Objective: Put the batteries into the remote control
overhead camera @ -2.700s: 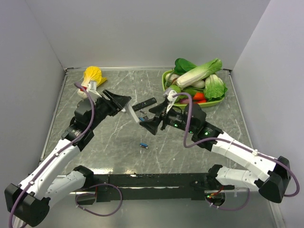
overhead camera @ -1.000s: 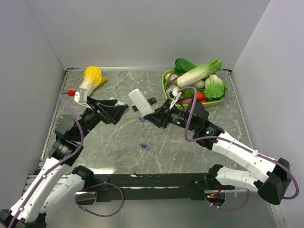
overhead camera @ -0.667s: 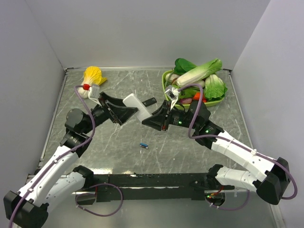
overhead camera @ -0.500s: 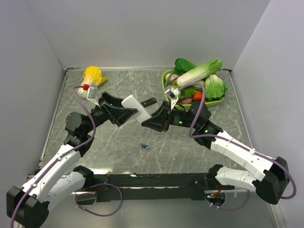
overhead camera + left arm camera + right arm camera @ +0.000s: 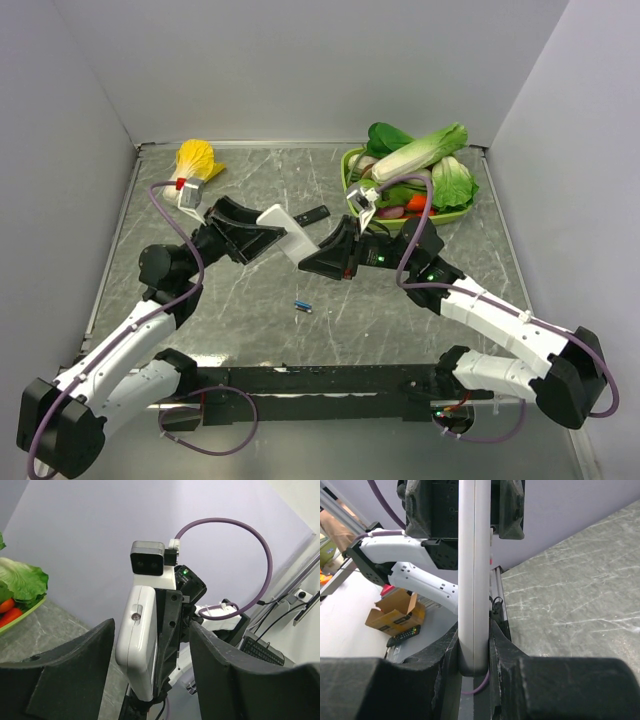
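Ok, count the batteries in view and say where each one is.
2. The batteries lie side by side on the table, on the near side of the raised remote. Others may be hidden under the arms.

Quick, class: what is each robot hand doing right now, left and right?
Left hand: open, straddling one end of the remote control with a gap on each side.
Right hand: closed, holding the remote control.

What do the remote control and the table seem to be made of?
The remote control looks like moulded white plastic, smooth and slightly glossy: rounded corners, a side seam. The table looks like polished grey stone or a stone-print sheet: pale veins, faint sheen; which one is unclear.
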